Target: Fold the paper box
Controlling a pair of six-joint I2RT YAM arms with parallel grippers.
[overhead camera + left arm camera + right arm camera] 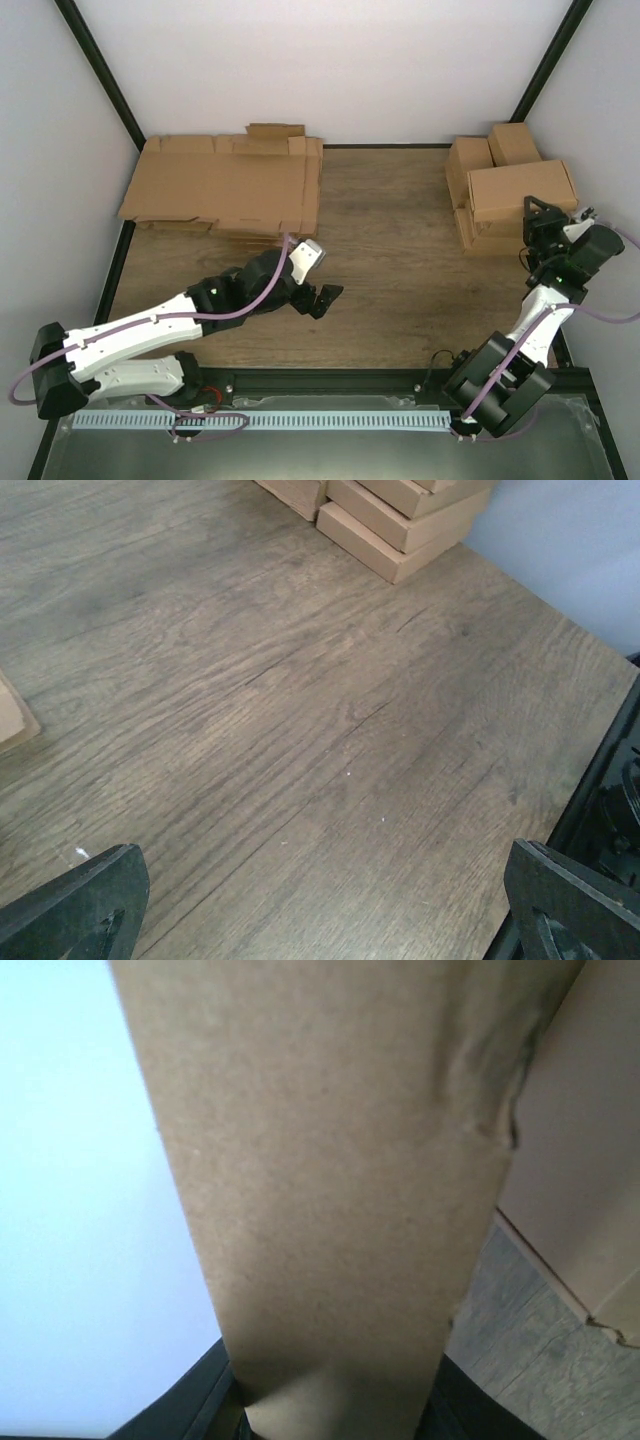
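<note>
At the far right of the table (pixel 400 250), the right gripper (pixel 540 212) is clamped on the paper box (pixel 515 188). The paper box sits on top of the stack of boxes (pixel 467 162). The left gripper (pixel 322 298) is well apart from it, fingers spread wide over the table.

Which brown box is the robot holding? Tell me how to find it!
Look at the far right corner of the wooden table, where closed brown boxes are stacked by the wall. The paper box is the uppermost one there, and it alone is pinched by the robot's right hand.
</note>
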